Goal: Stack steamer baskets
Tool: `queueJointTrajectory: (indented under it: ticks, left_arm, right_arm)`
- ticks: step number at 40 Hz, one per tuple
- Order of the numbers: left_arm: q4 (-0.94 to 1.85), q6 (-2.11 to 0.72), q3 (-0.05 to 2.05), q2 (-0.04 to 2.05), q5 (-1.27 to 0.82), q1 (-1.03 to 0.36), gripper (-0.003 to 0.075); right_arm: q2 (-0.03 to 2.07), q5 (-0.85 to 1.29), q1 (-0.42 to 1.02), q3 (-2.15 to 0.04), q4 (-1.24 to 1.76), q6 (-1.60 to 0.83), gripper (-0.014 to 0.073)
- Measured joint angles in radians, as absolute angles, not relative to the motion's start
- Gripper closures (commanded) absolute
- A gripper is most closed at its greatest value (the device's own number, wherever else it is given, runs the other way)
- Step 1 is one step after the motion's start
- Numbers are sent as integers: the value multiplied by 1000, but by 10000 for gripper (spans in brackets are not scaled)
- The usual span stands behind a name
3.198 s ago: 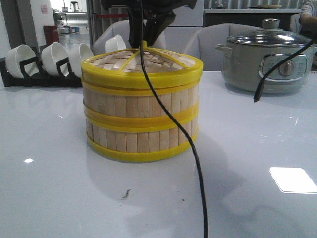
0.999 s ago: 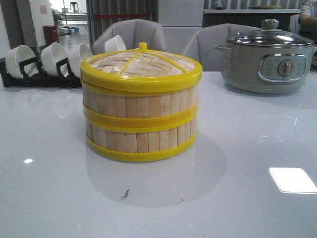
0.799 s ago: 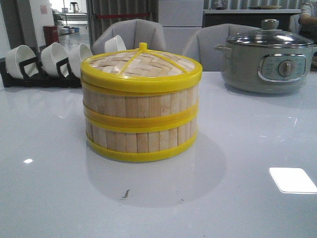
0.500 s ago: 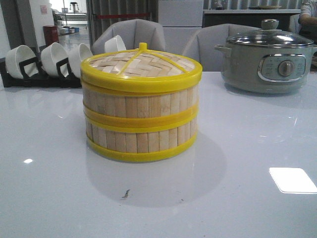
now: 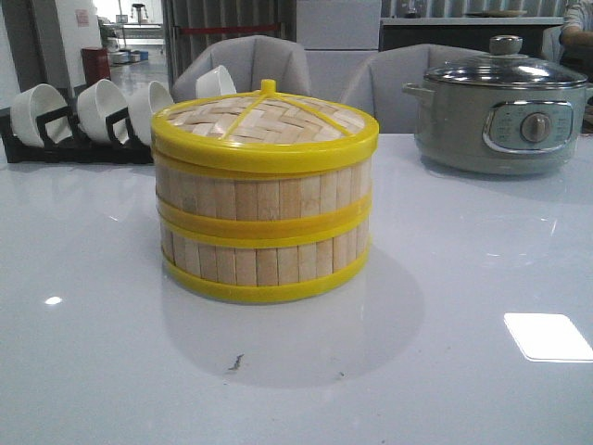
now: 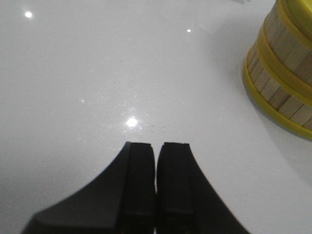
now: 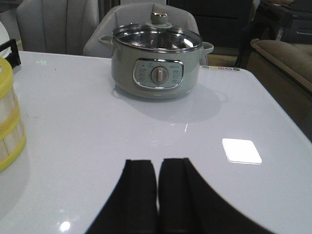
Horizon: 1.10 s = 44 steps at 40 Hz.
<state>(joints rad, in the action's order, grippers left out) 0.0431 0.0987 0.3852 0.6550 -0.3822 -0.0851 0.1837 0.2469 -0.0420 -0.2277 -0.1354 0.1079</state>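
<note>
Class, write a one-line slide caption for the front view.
Two steamer baskets stacked under their woven lid on a white table, bowls and an electric pot behind.

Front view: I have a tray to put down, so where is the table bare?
Bare: the near table in front of the steamer baskets, and the stretch between them and the electric pot. Crowded: the far left, where the bowl rack stands close behind the stack.
</note>
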Motion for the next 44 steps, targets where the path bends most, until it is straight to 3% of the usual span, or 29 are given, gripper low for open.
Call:
queueJointTrajectory:
  ticks: [44]
  left_arm:
    - [43, 99, 385, 655, -382, -85, 632]
  right_arm:
    - [184, 241, -42, -226, -135, 108, 542]
